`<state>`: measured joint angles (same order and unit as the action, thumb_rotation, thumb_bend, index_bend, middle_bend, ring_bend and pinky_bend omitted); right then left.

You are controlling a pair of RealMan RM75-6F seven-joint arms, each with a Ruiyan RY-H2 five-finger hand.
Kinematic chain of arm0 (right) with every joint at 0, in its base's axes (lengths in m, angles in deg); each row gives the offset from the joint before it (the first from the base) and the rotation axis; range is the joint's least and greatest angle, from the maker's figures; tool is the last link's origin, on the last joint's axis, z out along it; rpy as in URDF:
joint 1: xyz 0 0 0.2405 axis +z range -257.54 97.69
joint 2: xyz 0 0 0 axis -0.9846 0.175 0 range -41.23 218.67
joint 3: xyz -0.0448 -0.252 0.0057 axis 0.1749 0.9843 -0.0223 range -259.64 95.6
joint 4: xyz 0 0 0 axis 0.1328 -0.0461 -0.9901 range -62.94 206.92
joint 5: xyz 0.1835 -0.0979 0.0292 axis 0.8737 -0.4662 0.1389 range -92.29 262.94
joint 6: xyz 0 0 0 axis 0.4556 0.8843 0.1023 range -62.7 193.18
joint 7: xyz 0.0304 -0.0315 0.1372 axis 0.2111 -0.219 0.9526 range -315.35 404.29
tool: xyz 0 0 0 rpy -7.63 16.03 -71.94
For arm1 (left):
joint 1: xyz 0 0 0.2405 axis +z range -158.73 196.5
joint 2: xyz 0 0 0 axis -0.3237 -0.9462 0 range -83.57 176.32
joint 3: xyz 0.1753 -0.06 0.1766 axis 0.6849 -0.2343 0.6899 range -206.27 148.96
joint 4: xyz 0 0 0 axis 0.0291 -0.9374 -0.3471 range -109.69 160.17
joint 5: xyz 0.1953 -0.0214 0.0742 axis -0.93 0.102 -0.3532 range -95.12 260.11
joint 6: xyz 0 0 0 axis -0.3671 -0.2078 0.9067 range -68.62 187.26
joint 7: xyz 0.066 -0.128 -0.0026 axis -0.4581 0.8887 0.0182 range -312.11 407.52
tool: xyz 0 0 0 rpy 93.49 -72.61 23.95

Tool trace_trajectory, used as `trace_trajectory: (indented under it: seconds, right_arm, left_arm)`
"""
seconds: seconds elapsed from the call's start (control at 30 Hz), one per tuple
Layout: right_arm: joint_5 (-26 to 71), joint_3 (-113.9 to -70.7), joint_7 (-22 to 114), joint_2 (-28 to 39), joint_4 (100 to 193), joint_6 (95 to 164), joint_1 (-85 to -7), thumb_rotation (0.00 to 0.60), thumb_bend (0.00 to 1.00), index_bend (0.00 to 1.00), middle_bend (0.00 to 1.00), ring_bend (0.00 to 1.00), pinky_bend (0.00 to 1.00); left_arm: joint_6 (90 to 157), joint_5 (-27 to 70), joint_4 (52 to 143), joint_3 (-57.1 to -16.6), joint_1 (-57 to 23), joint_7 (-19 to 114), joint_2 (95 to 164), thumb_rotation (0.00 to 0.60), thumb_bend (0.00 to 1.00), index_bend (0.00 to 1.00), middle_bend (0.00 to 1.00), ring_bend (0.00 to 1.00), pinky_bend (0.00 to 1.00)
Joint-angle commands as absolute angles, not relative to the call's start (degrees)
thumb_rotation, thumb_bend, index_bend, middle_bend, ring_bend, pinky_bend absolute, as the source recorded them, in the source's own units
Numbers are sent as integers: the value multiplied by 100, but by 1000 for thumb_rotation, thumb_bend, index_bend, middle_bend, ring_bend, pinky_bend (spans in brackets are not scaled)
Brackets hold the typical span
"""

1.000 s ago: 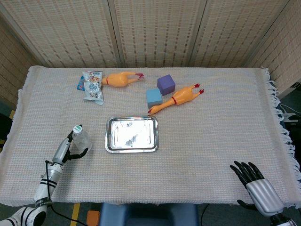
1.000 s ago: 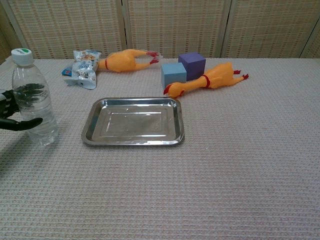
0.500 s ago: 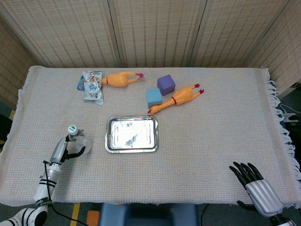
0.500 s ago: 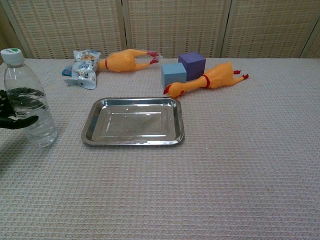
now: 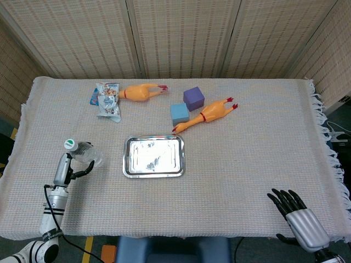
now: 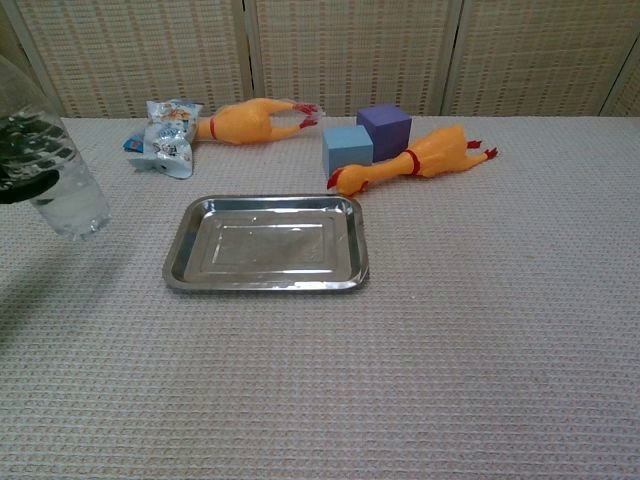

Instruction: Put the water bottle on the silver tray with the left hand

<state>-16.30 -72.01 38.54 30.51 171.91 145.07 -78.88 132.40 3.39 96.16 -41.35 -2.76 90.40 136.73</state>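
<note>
One water bottle [image 5: 83,153], clear with a green-topped white cap, is held by the left hand [image 5: 74,169] near the left edge of the table [image 5: 247,142]. Dark fingers [image 6: 25,160] wrap around its body; chest view shows the bottle tilted, its base above the cloth with a shadow beneath, cap cut off by the frame edge. It sits to the left of the silver tray [image 5: 153,156], apart from it, not over it. Tray lies flat, holding nothing, left of the table's centre.

Beyond the tray toward the far edge: blue cube [image 5: 179,114] and purple cube [image 5: 193,98], side by side and touching or nearly so. One rubber chicken [image 5: 205,115] lies diagonally just right of the cubes, its head end close to the tray's far right corner. Second rubber chicken [image 5: 140,92] lies near the far edge, just beside a snack packet [image 5: 107,100] on its left.

Right hand [image 5: 299,218] is at the near right corner of the table, fingers spread, holding nothing.
</note>
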Motion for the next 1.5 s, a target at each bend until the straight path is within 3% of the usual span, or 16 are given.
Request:
trace_trajectory:
  seconds: [0.03, 0.2, 0.43, 0.57, 0.77, 0.9, 1.13, 1.27, 1.4, 1.5]
  right_arm:
    - [-1583, -7207, 3807, 3031, 17205, 14433, -7863, 600, 0, 0, 0, 0, 0]
    - [-1521, -7206, 3675, 2983, 17234, 14310, -7833, 600, 0, 0, 0, 0, 0]
    - [-1612, -7149, 3639, 2981, 17242, 14353, -7859, 600, 0, 0, 0, 0, 0]
    - [-1698, -7115, 3686, 2994, 17229, 14412, -7873, 600, 0, 0, 0, 0, 0]
    - [-1797, -7071, 3768, 3026, 17211, 14479, -7884, 600, 0, 0, 0, 0, 0]
    - [-1812, -7064, 3764, 3026, 17206, 14466, -7875, 600, 0, 0, 0, 0, 0]
    - [-1817, -7058, 3707, 3008, 17217, 14485, -7897, 600, 0, 0, 0, 0, 0]
    - [-1750, -7087, 3715, 3010, 17217, 14476, -7893, 600, 0, 0, 0, 0, 0]
    - [-1688, -7111, 3751, 3026, 17218, 14451, -7877, 600, 0, 0, 0, 0, 0]
    - [-1720, -7104, 3755, 3023, 17211, 14465, -7877, 600, 0, 0, 0, 0, 0]
  left_arm:
    - [13717, -4, 10146, -4372, -347, 9021, 13556, 600, 638, 399, 478, 303, 483]
    - [13726, -78, 11096, -4236, -273, 8677, 13162, 600, 618, 390, 470, 298, 472]
    - [12763, 522, 9944, -3610, -77, 9205, 13641, 600, 602, 373, 455, 284, 463]
    - [12872, 255, 9806, -3613, -144, 9322, 13727, 600, 603, 371, 452, 282, 461]
    - [13543, -265, 11406, -4119, -385, 8418, 13070, 600, 603, 371, 452, 282, 462]
    - [13506, -116, 12117, -4075, -327, 7719, 12746, 600, 596, 371, 451, 282, 465]
    - [12932, 190, 10940, -3355, -64, 8448, 13235, 600, 591, 360, 438, 272, 460]
    - [13108, -151, 10317, -3248, -43, 8878, 13556, 600, 590, 358, 436, 270, 458]
    - [13653, -383, 9937, -3492, -50, 8862, 13526, 600, 592, 358, 435, 270, 457]
    - [13726, 142, 9242, -4076, -112, 8842, 13484, 600, 591, 358, 430, 266, 451]
